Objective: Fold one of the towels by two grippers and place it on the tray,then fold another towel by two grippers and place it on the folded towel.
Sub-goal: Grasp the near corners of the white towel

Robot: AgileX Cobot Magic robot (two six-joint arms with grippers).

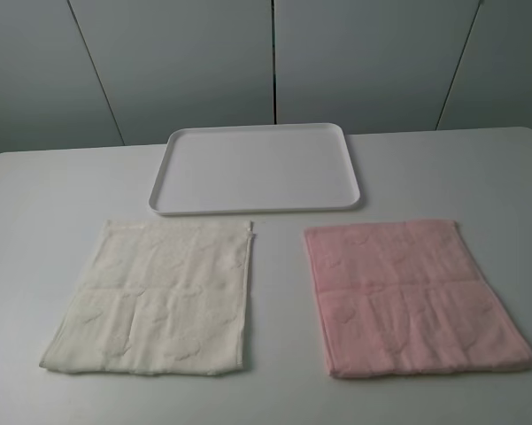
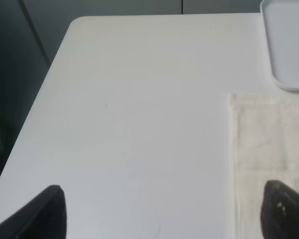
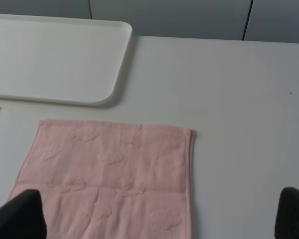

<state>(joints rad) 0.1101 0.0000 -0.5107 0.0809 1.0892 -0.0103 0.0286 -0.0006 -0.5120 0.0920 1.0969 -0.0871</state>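
The cream towel (image 1: 155, 297) lies flat and unfolded on the left of the table, and the pale pink towel (image 1: 412, 297) lies flat on the right. Behind them the white tray (image 1: 257, 168) holds nothing. Neither gripper shows in the exterior high view. In the left wrist view my left gripper (image 2: 166, 211) stands open over bare table, with the cream towel (image 2: 268, 144) under one finger and the tray (image 2: 288, 45) beyond. In the right wrist view my right gripper (image 3: 156, 214) hangs open above the pink towel (image 3: 109, 174), with the tray (image 3: 49, 59) past it.
The white table (image 1: 53, 195) has a rounded far left corner (image 2: 79, 22) and drops off along its left side. Grey wall panels (image 1: 186, 62) stand behind the table. A small loose thread (image 1: 251, 228) sticks out at the cream towel's far corner.
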